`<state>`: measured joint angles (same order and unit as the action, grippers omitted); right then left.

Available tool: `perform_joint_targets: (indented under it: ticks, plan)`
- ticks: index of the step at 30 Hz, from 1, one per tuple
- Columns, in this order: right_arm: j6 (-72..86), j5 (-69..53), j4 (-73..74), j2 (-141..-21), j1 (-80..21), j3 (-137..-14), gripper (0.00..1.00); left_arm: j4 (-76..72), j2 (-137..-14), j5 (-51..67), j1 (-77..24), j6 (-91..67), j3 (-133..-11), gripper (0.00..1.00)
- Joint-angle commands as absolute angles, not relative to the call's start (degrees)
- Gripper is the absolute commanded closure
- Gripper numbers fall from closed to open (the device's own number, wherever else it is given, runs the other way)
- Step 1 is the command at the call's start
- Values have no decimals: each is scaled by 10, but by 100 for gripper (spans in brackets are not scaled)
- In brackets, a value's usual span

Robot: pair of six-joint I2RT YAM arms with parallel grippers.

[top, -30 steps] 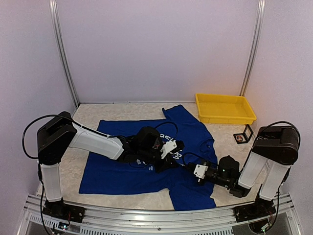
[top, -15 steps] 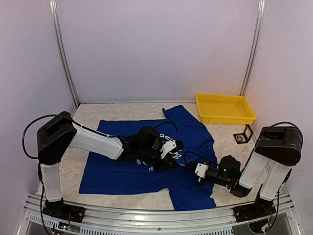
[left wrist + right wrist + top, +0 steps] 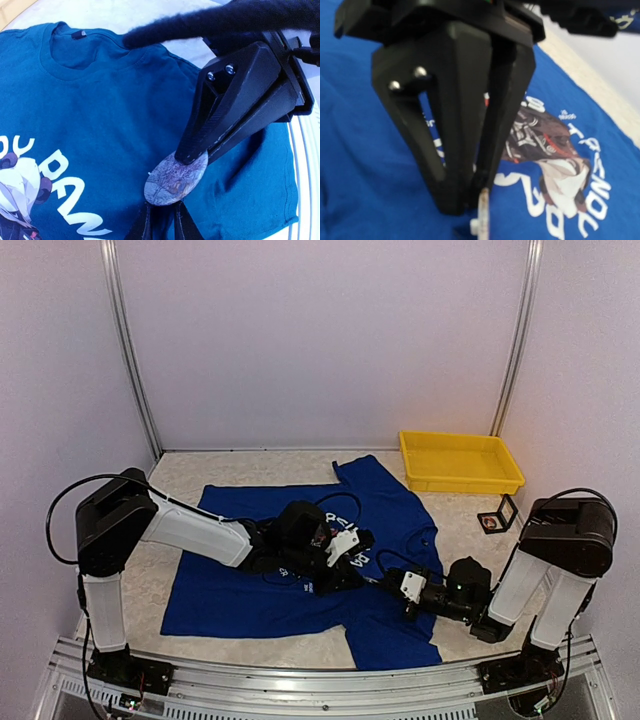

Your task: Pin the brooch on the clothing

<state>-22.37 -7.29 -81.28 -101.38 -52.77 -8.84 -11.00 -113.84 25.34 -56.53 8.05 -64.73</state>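
Observation:
The clothing, a royal-blue T-shirt (image 3: 240,595) (image 3: 100,110) (image 3: 365,165) with a white print and a panda picture (image 3: 555,155), lies flat on the table. The brooch (image 3: 176,179), an oval mottled grey-purple stone, stands on the shirt right of the print, edge-on in the right wrist view (image 3: 483,212). My right gripper (image 3: 378,577) (image 3: 192,155) is shut on its upper edge. My left gripper (image 3: 358,565) (image 3: 162,222) (image 3: 470,197) meets it from the other side, its fingertips (image 3: 186,225) a narrow gap apart at the brooch's lower edge. The right gripper's own fingers are out of the right wrist view.
A yellow tray (image 3: 460,462) stands at the back right, beyond the shirt's sleeve. A small black stand (image 3: 495,517) sits beside the right arm. Both arms reach low over the shirt and meet near its middle.
The left gripper's fingers have parted slightly at the brooch. The two grippers have hardly moved; the right one keeps its hold.

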Motion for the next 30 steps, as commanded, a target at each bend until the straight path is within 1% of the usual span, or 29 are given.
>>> perform_joint_targets:
  ticks: [1, 3, 6, 8, 12, 16, 20, 27, 30]
  plan:
    - [-186, -111, -811, -1037, -523, -93, 100, -133, -1117, 262, -560, 90, -646, 82]
    - [-170, -122, -817, -1041, -515, -93, 100, -133, -1113, 261, -559, 98, -641, 78]
    - [-152, -147, -824, -1046, -503, -96, 100, -157, -1105, 265, -558, 115, -618, 70]
    - [-147, -153, -824, -1047, -498, -97, 100, -191, -1096, 267, -558, 129, -594, 68]
    - [-129, -178, -827, -1043, -485, -99, 100, -260, -1080, 270, -552, 157, -550, 68]
    - [-124, -196, -826, -1046, -479, -102, 100, -302, -1087, 276, -549, 182, -539, 67]
    - [-127, -206, -829, -1050, -473, -105, 100, -311, -1110, 277, -549, 201, -551, 65]
    - [-126, -219, -827, -1041, -469, -110, 100, -257, -1144, 296, -549, 231, -585, 69]
    - [-124, -224, -826, -1040, -469, -114, 100, -269, -1143, 310, -549, 234, -576, 69]
